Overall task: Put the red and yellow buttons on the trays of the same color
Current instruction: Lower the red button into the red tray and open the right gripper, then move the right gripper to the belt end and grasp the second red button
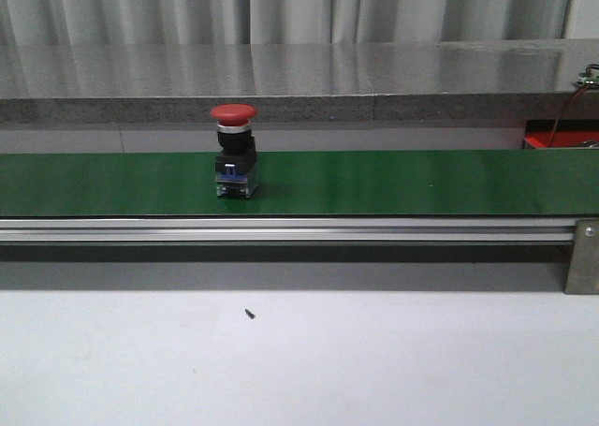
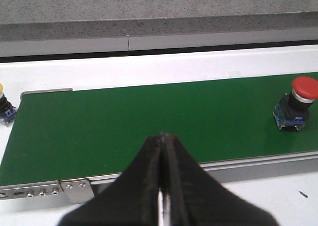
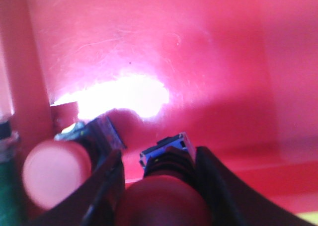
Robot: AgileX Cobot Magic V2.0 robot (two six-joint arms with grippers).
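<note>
A red button (image 1: 233, 150) stands upright on the green conveyor belt (image 1: 421, 183), left of the middle in the front view, its mushroom cap on top and its blue-and-clear block resting on the belt. The belt runs across the white bench (image 1: 374, 360) on an aluminium rail (image 1: 281, 229).

The left end effector (image 2: 163, 136) hangs over the near edge of the belt with its fingers pressed together and nothing between them. From its camera the same red button sits far along the belt, and a yellow button (image 2: 5, 109) lies on the bench just off the belt's end.

The right end effector (image 3: 159, 161) is inside the red tray (image 3: 198, 52), pinching a second red button (image 3: 164, 186) between its fingers. A third red button (image 3: 57, 174) lies just beside it in the tray
</note>
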